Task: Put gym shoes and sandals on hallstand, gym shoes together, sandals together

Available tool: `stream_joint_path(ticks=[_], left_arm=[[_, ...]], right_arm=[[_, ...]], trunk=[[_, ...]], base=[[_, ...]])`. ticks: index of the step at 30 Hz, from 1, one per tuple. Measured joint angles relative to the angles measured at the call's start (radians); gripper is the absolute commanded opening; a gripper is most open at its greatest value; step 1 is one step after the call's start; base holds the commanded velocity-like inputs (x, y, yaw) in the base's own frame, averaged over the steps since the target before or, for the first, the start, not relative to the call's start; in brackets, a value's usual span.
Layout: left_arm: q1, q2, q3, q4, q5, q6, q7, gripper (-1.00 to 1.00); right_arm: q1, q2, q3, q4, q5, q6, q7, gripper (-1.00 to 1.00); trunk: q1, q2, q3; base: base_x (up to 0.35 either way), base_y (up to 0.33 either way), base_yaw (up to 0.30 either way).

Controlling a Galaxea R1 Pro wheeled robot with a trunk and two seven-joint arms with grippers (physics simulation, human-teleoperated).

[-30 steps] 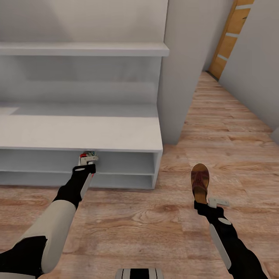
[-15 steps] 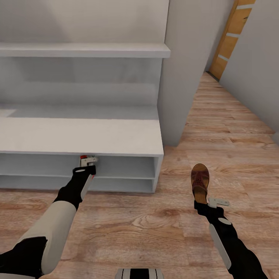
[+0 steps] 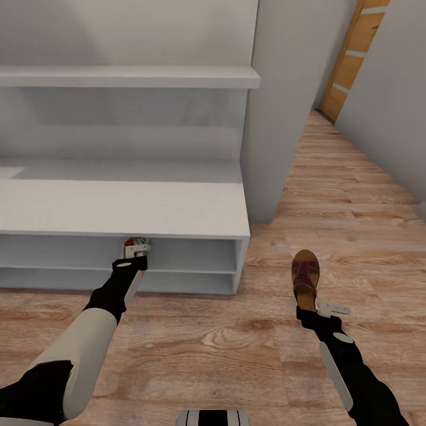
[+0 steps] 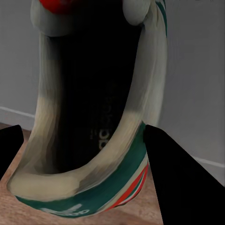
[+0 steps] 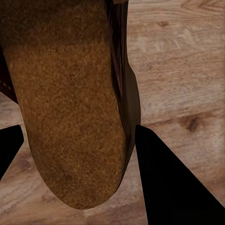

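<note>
A white gym shoe (image 3: 136, 242) with green stripes and a red patch at the tongue is held at the mouth of the upper open shelf of the pale grey hallstand (image 3: 148, 207). My left gripper (image 3: 135, 251) is shut on it. In the left wrist view the gym shoe (image 4: 136, 140) sits between the black fingers (image 4: 180, 187), heel end nearest. My right gripper (image 3: 309, 309) is shut on the heel of a reddish-brown sandal (image 3: 305, 275), held over the corridor floor (image 3: 207, 343) to the right of the rack. In the right wrist view the sandal's (image 5: 65, 108) tan footbed lies between the fingers (image 5: 173, 183).
A wall shelf (image 3: 130, 76) runs above the bench. A grey wall column (image 3: 272, 118) stands at the rack's right end. The corridor leads back to a wooden door (image 3: 355, 53). My base's front edge (image 3: 213, 417) shows below.
The view has shifted slightly, the rack sitting lower in the picture. The left gripper with the gym shoe has edged a little toward the shelf opening. The right arm and sandal have stayed still.
</note>
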Motion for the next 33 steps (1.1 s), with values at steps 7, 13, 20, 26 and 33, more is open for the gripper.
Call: stream_joint_path(ticks=[7,13,20,26,33], left_arm=[[0.000,0.000,0.001,0.001,-0.001,-0.001,0.000,-1.00],[0.000,0.000,0.001,0.001,0.000,-0.002,0.000,-1.00],[0.000,0.001,0.001,0.001,-0.001,-0.003,0.000,-1.00],[0.000,0.001,0.001,0.001,-0.001,-0.003,0.000,-1.00],[0.000,0.002,0.002,0.001,-0.001,-0.003,0.000,-1.00]], right_arm=[[0.000,0.000,0.000,0.000,0.000,0.000,0.000,-1.00],[0.000,0.000,0.000,0.000,0.000,0.000,0.000,-1.00],[0.000,0.000,0.000,0.000,0.000,0.000,0.000,-1.00],[0.000,0.000,0.000,0.000,0.000,0.000,0.000,-1.00],[0.000,0.000,0.000,0.000,0.000,0.000,0.000,-1.00]], trunk=[[0.000,0.000,0.000],[0.000,0.000,0.000],[0.000,0.000,0.000],[0.000,0.000,0.000],[0.000,0.000,0.000]], base=[[0.068,0.000,0.000],[0.154,0.000,0.000],[0.018,0.000,0.000],[0.001,0.000,0.000],[0.010,0.000,0.000]])
